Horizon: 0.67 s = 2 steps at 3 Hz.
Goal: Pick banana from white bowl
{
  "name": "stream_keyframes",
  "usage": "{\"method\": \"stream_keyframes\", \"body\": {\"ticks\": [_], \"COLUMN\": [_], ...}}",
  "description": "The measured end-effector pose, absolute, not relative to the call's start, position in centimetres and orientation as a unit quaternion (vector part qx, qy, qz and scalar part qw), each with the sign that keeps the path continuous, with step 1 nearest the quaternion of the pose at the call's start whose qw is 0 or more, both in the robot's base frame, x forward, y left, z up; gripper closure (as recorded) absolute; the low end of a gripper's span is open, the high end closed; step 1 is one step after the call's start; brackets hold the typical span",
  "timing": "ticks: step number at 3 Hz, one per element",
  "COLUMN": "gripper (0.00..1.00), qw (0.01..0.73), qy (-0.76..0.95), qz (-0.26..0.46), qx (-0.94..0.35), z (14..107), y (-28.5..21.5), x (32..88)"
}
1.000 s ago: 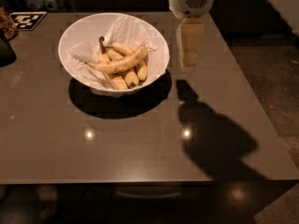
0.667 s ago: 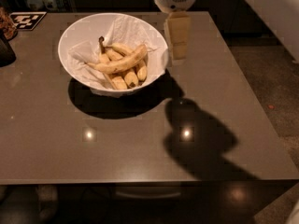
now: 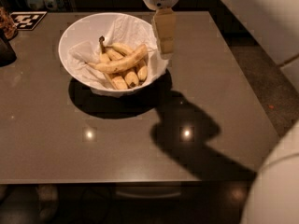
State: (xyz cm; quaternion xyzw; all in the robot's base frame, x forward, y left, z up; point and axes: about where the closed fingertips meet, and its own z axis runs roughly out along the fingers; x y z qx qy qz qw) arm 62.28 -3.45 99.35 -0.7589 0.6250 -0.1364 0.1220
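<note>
On the dark table, toward its far side, sat the white bowl, lined with crumpled white paper. Inside the bowl, the banana lay across the top of a bunch of shorter bananas, running from lower left to upper right, with its upper end close to the right rim. The gripper hung pointing downward at the bowl's right rim, just beside the banana's upper end and, as far as this angle showed, apart from it. Whether the gripper was spread or clenched could not be told, since it appeared as one pale block. The arm's broad shadow fell on the table in front of the bowl and to its right. At the table's far left corner lay a black-and-white checkered marker, with a dark object near it at the left edge.
</note>
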Motion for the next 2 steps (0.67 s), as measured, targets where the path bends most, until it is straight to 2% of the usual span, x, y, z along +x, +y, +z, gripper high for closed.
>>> {"method": "stream_keyframes", "body": {"ticks": [2], "gripper": [0.04], "qw": [0.12], "qy": [0.566], "qz": [-0.161], "qx": [-0.799], "z": [99.3], "y": [1.5], "x": [65.1]}}
